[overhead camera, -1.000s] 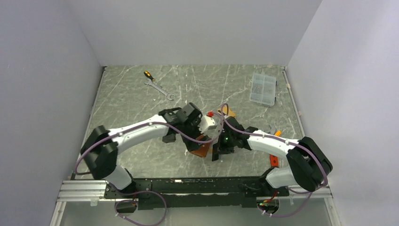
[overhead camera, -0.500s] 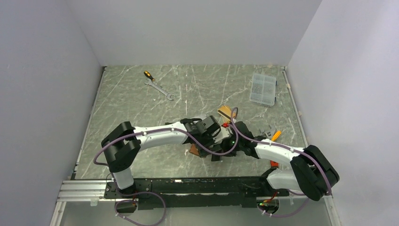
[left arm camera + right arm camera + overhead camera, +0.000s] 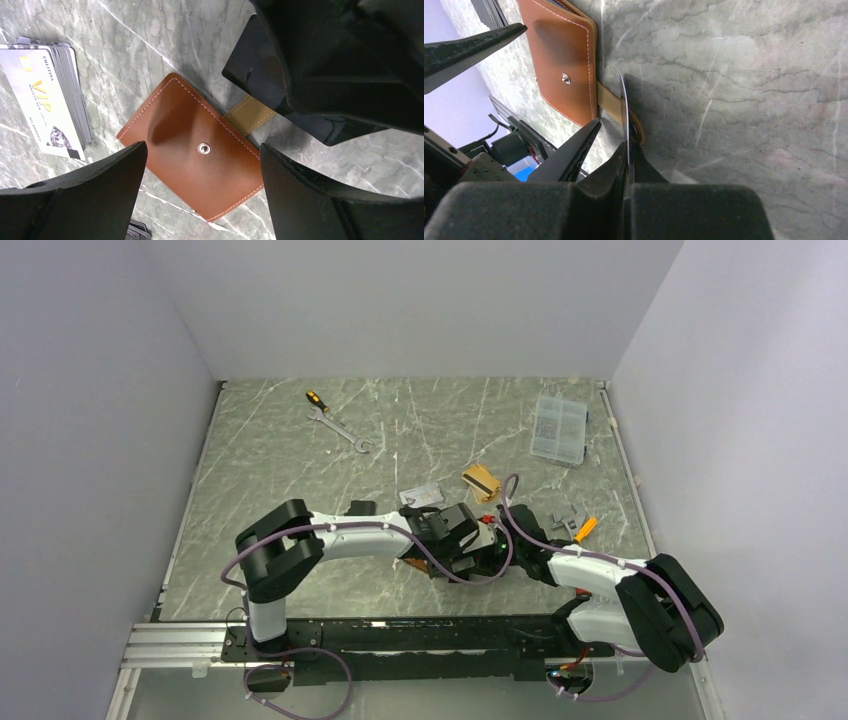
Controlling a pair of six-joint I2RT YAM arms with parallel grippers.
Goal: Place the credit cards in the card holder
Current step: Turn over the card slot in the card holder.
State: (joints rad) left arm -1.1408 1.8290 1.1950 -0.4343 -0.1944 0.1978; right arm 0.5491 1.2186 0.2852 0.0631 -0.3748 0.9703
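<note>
You had the card holder (image 3: 192, 150) lying shut on the marbled green surface (image 3: 280, 470), snap button (image 3: 203, 147) up, toward the 6 o'clock edge where your two arms met. Your left gripper (image 3: 202, 146) hung right over it with its fingers (image 3: 85, 200) spread wide. One tip was at 9 o'clock of the snap and the other at 3 o'clock. Whether either tip touched the leather could not be told.

The holder's tan strap (image 3: 250, 114) stuck out at 2 o'clock and ran out of sight under your right gripper (image 3: 628, 150). Those fingers were pressed together, pinching a thin dark card (image 3: 623, 110). From the right wrist it showed edge-on, standing upright with its far edge down at the strap.

From the left wrist, a stack of silver-grey cards (image 3: 47, 107), the top one printed VIP, lay at 9 to 10 o'clock of the holder, near it but apart. In the top view a gold card (image 3: 481, 482) with a dark stripe lay flat at 1 o'clock of the holder. Farther off were a wrench (image 3: 340, 428) and a small screwdriver (image 3: 315, 400) at 11 o'clock. A clear plastic box (image 3: 560, 428) lay at 2 o'clock.
</note>
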